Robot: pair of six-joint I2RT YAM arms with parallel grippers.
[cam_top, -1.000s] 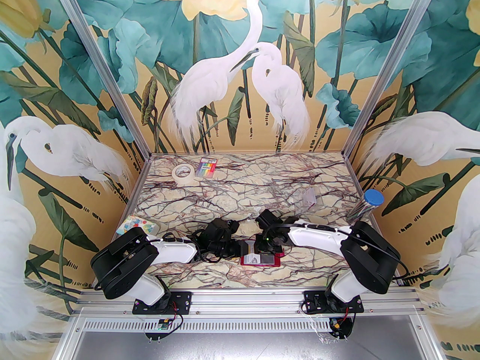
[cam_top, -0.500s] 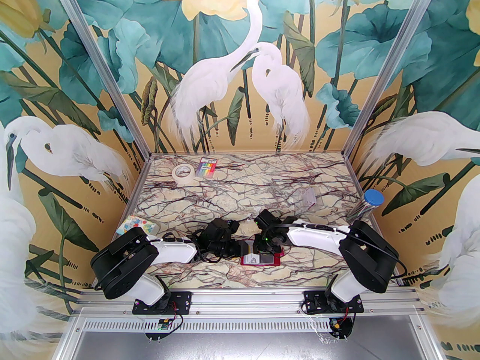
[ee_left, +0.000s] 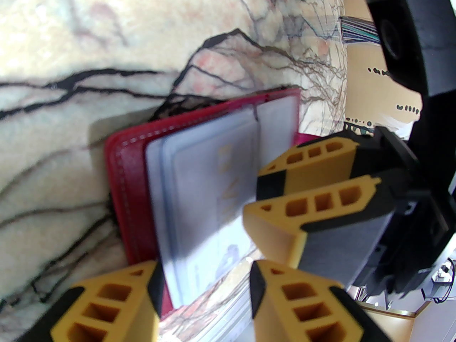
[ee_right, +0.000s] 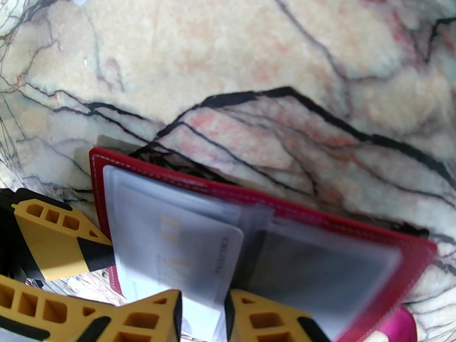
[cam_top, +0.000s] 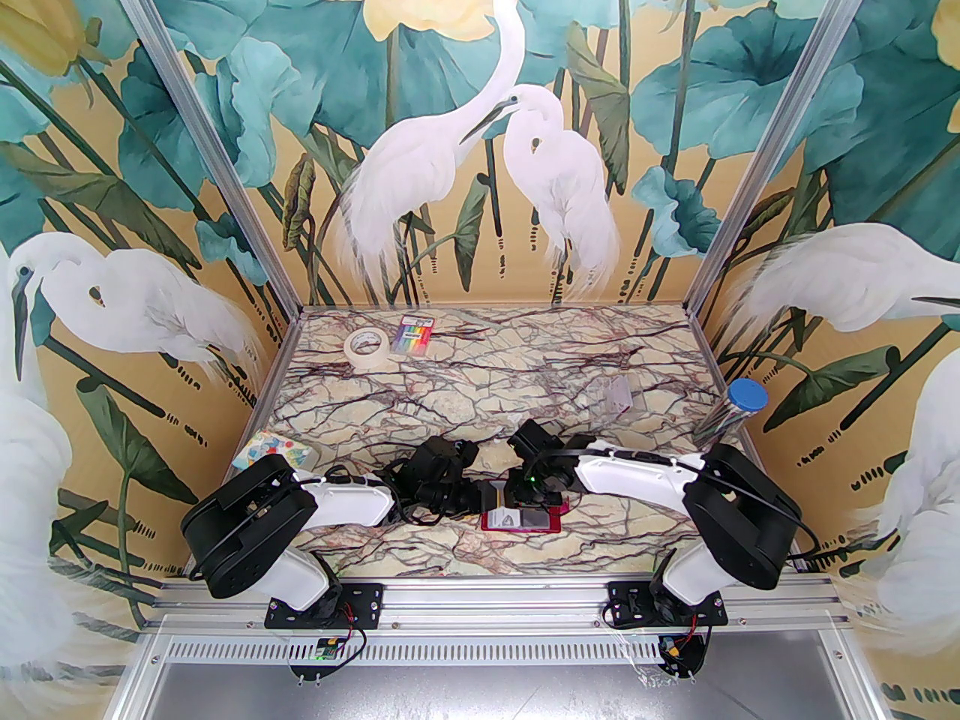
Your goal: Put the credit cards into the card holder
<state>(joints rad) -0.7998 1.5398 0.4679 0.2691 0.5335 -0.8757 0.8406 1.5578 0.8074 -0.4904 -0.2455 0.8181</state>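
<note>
The dark red card holder lies open on the marble table near the front, between both arms. A pale grey credit card lies partly in its left clear sleeve. A dark card sits in the right sleeve. My right gripper stands over the pale card's near end, jaws slightly apart. My left gripper is open, its fingers straddling the holder's left corner.
A tape roll and a rainbow-striped packet lie at the back left. A small clear case sits mid-right, a blue-lidded tube by the right wall and a colourful packet by the left wall. The holder's pink snap tab sticks out.
My right gripper's jaws have parted a little over the pale card. The left arm and the card holder have stayed where they were.
</note>
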